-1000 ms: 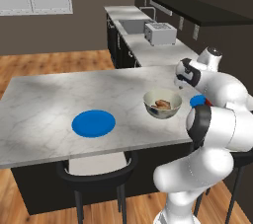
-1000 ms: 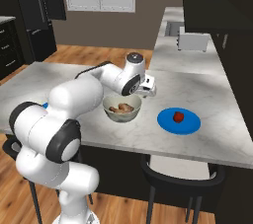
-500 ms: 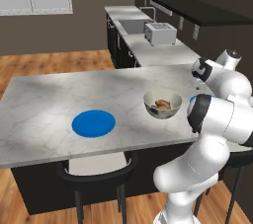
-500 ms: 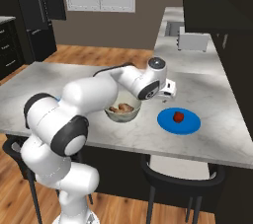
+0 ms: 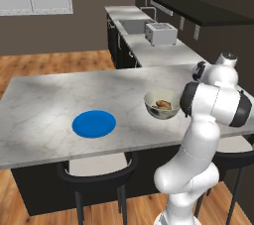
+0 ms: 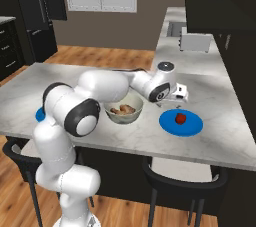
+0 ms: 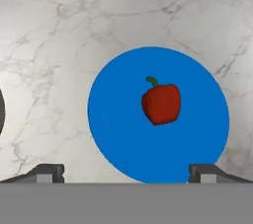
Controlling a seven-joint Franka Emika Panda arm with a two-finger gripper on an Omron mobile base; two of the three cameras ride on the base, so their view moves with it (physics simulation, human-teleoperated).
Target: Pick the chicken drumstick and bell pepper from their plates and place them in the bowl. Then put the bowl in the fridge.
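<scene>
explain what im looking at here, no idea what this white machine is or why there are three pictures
It is a white jointed robot arm in a simulated kitchen, working over a grey-veined marble counter. Two pictures come from cameras behind the arm, one on its left and one on its right. The third comes from a camera on the hand, looking down along the tool, whose two dark tips stand wide apart and hold nothing.

On the counter sits a pale round deep bowl with a small golden-brown chicken drumstick already inside. Beside it is a flat bright blue plate carrying a small red bell pepper, which lies ahead and to the right of the tool in the hand view. A second blue plate, with nothing on it, lies further along the counter. The pepper looks like the next thing to be picked up.
</scene>
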